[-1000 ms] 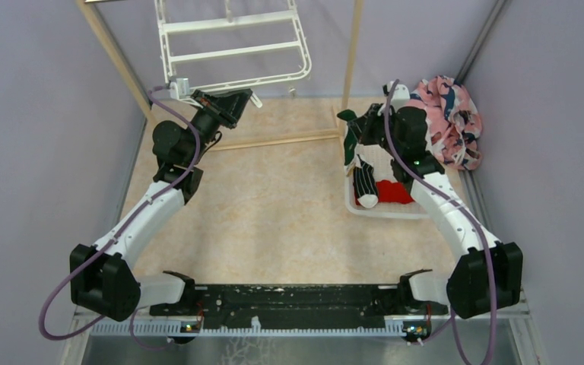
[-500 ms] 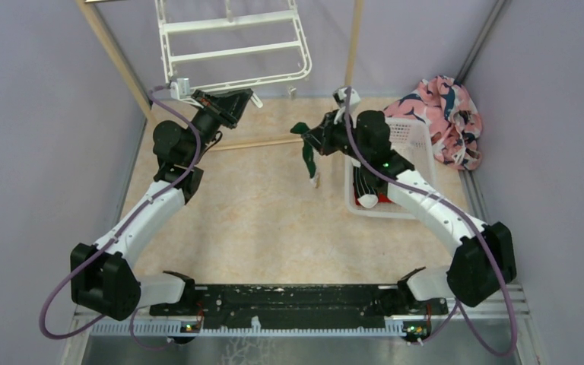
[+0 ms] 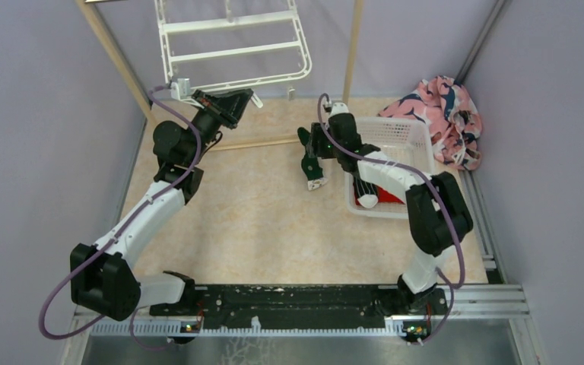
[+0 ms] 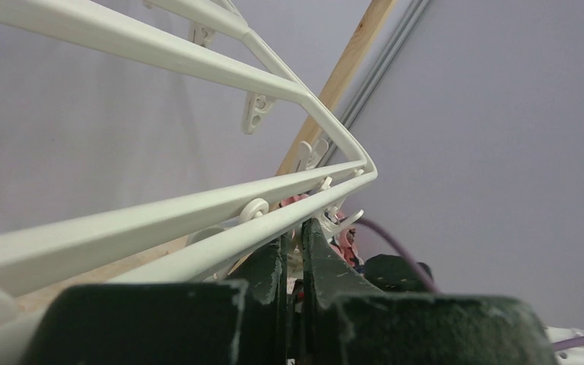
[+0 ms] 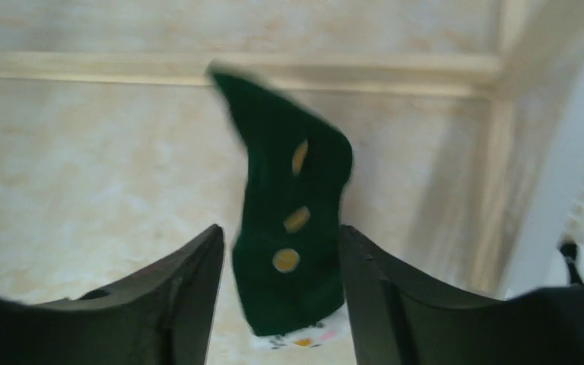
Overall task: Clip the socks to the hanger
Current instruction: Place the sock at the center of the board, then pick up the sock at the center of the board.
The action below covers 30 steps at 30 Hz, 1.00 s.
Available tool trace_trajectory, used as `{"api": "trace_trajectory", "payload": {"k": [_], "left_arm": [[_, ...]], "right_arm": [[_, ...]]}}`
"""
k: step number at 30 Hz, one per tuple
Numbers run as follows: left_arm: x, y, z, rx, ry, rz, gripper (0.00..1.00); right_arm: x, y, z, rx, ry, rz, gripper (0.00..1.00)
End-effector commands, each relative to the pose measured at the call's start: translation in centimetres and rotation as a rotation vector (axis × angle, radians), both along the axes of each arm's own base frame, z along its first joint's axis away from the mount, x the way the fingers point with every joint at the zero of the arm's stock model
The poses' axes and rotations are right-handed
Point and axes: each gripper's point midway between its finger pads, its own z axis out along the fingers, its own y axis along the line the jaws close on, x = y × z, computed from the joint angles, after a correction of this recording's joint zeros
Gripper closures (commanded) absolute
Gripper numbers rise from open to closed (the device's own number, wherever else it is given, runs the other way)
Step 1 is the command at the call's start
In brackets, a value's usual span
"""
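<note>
Framing the green sock [image 5: 289, 190] between spread fingers [image 5: 190, 296], the right gripper [image 5: 281, 232] is risking a shallow grab that slips. The left gripper [image 4: 294, 243] is pressing together.

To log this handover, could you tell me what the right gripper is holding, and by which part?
Nothing, it seems: the right gripper is wide open, and the green sock merely lies in the gap, unpinched.

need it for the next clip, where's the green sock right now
In the top view the green sock is right of centre, at the right claw, just outside the left edge of the white basket.
</note>
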Motion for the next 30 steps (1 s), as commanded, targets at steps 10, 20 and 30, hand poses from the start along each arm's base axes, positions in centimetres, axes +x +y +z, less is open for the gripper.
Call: {"api": "trace_trajectory", "payload": {"k": [10,20,30], "left_arm": [[-0.7,0.2,1.7,-0.012,-0.054,0.007,1.0],[-0.9,0.2,1.8,-0.013,-0.054,0.003,1.0],[-1.0,0.3,2.0,-0.013,-0.059,0.007,1.0]], "right_arm": [[0.1,-4.2,1.6,-0.178,-0.063,-0.213,0.37],[-1.8,-0.4,-5.4,-0.233,0.098,-0.057,0.37],[-3.2,0.6,-9.4,-0.309,0.174,-0.013,0.37]]}}
